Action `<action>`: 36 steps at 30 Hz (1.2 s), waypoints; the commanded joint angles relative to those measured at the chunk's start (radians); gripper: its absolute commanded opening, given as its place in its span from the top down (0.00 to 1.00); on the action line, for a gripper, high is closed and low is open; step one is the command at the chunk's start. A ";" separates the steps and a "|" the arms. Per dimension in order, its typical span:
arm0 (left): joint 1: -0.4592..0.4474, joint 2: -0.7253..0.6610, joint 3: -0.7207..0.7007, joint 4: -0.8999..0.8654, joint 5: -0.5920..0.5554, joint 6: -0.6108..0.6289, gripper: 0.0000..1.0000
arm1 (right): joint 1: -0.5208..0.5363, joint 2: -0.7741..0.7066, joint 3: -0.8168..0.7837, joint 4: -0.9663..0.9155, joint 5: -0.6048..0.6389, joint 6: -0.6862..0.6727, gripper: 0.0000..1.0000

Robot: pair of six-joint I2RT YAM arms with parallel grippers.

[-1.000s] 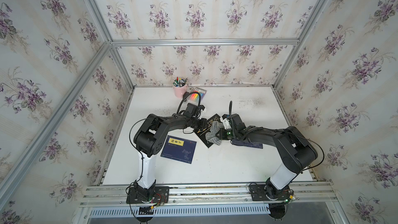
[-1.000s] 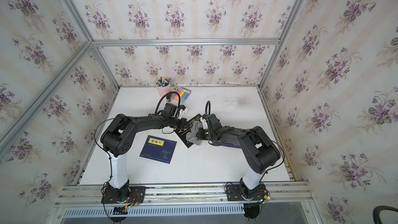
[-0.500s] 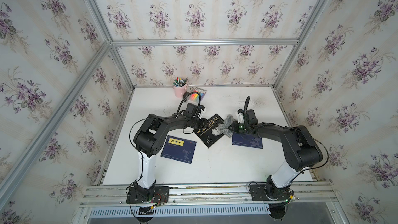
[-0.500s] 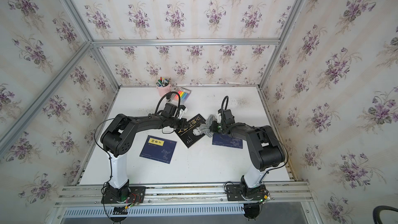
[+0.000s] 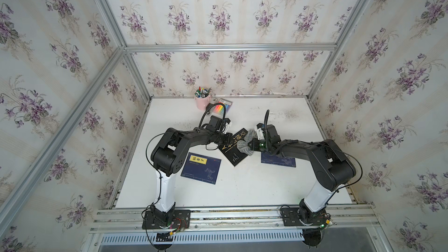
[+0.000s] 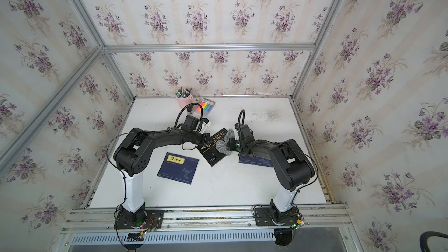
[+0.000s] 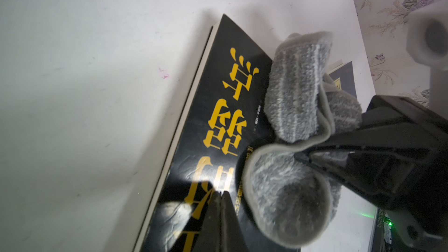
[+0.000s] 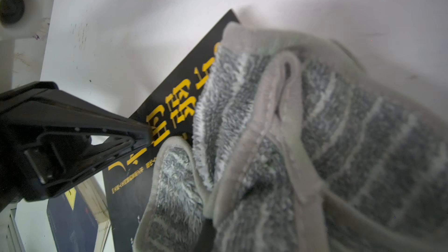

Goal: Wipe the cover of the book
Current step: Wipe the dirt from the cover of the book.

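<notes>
A black book (image 5: 233, 153) with yellow characters lies slanted at the table's middle in both top views (image 6: 211, 154). My left gripper (image 7: 220, 193) is shut and empty, its tips pressed down on the cover (image 7: 211, 107). It is seen from the right wrist (image 8: 145, 130) too. My right gripper (image 5: 253, 145) is shut on a bunched grey striped cloth (image 5: 244, 143), which rests on the book's right half (image 8: 135, 190). The cloth (image 8: 315, 141) fills the right wrist view and hides that gripper's own fingers. From the left wrist, the cloth (image 7: 298, 100) shows pinched in the right gripper (image 7: 297, 157).
A blue book (image 5: 201, 168) lies to the left at the front, and another blue book (image 5: 278, 162) lies partly under my right arm. A pink pen cup (image 5: 202, 100) and a pack of coloured markers (image 5: 221, 107) stand at the back.
My right gripper dragged the cloth across the cover toward the right edge, then came back a little to the left onto the book. The left gripper stayed pressed on the book.
</notes>
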 commanded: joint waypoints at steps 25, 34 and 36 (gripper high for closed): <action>-0.006 0.025 -0.033 -0.172 -0.153 0.004 1.00 | 0.109 0.091 0.097 -0.187 -0.005 0.022 1.00; -0.006 0.021 -0.034 -0.175 -0.152 0.007 1.00 | -0.064 0.099 0.177 -0.258 0.010 -0.041 1.00; -0.006 0.019 -0.034 -0.177 -0.152 0.008 1.00 | -0.072 0.115 0.205 -0.268 0.014 -0.047 1.00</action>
